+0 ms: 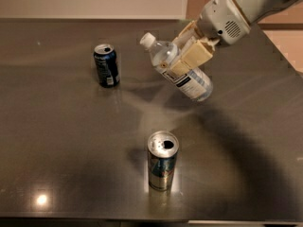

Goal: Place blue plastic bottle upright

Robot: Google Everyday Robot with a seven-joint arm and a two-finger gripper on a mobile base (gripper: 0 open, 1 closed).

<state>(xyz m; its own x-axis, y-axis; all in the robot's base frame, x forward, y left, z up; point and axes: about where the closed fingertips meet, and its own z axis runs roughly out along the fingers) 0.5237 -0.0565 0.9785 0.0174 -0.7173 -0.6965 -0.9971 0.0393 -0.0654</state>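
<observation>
The blue plastic bottle is clear and pale blue, with a white cap at its upper left and a white label. It hangs tilted above the table, cap end higher, base pointing down to the right. My gripper reaches in from the upper right and is shut on the bottle's upper body just below the shoulder. A beige finger lies across the near side of the bottle; the other finger is partly hidden behind it.
A dark blue soda can stands upright at the left. A silver-and-blue slim can stands upright near the front middle. The dark grey table ends at the right edge and the front edge.
</observation>
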